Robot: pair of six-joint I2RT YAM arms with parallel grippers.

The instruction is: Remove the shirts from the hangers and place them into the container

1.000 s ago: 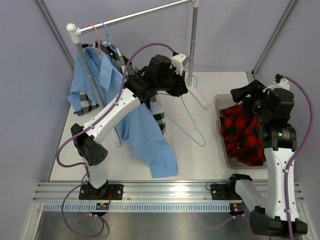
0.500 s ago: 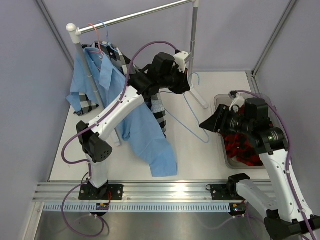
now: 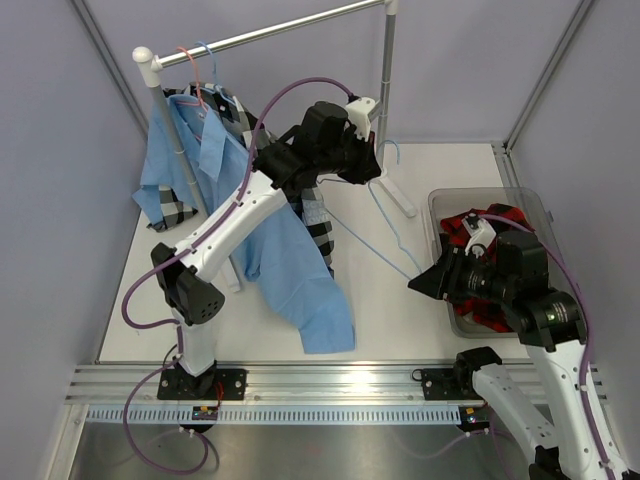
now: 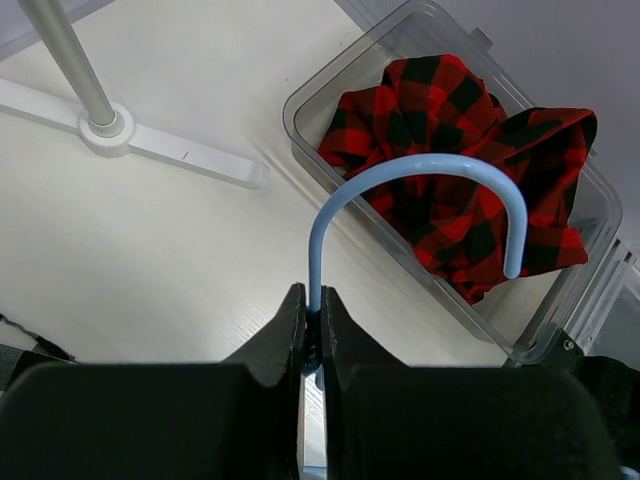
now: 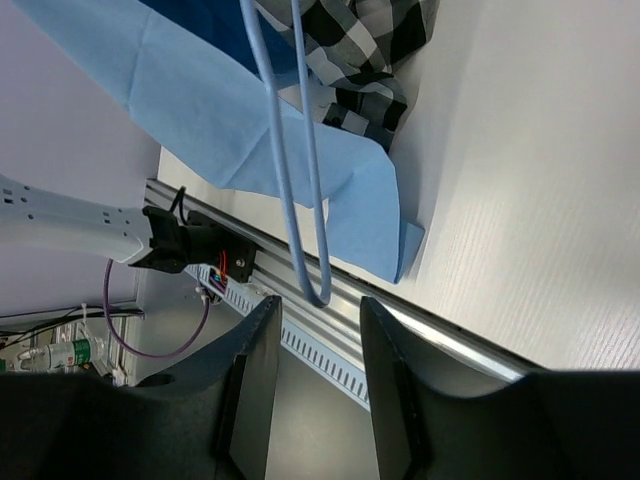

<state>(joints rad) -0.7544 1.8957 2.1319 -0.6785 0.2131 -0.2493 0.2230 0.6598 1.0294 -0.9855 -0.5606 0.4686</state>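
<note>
Now gripping hanger (image 4: 420, 160) neck with left end effector (image 4: 312, 308).
Slanting down toward right end effector (image 5: 320, 312), parted, just short of its corner.

Red-and-black plaid shirt (image 4: 450, 150): off any hanger, bunched in a heap, filling most of the clear smoky plastic rectangular bin (image 4: 335, 75). The bin stands at the right side of the white table (image 3: 400, 320).

Plain light blue shirt (image 3: 290, 275): collar up at the silver rail (image 3: 280, 31), body draped down, tail spread on the table.

Black-and-white check shirt (image 3: 320, 228): under the blue one, showing at its edges.

Pink wire hanger (image 3: 186, 62) and pale blue wire hanger (image 3: 208, 55): hooks side by side on the rail, frames inside the shirts.

Bare light blue wire hanger (image 4: 415, 162): off the rail, tilted in the air, lower corner just beside the bin.
</note>
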